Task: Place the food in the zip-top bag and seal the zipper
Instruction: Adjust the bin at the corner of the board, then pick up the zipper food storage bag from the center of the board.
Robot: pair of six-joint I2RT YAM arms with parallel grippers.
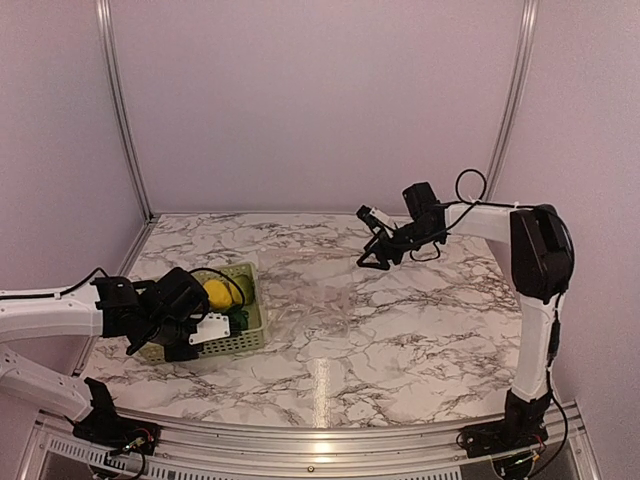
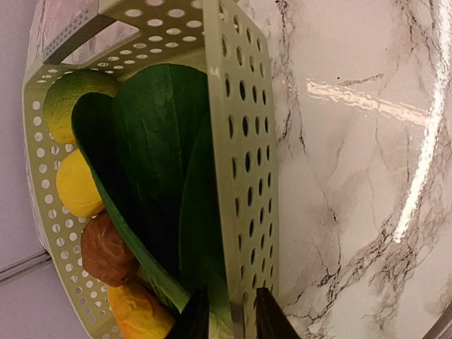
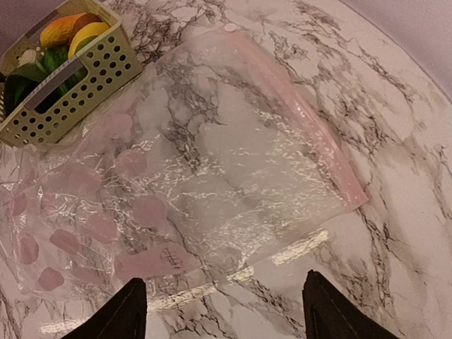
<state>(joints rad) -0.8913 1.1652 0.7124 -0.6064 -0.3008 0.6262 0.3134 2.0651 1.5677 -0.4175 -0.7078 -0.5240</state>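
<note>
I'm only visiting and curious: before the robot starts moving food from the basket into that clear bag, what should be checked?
1. The food lies together in the basket: ok.
2. The zip-top bag lies flat on the table, nothing on it: ok.
3. The zipper is open for loading: cannot tell.
4. The right gripper is open above the bag: ok.
5. The left gripper is clear of the basket wall: not ok; the wall stands between its fingers.
</note>
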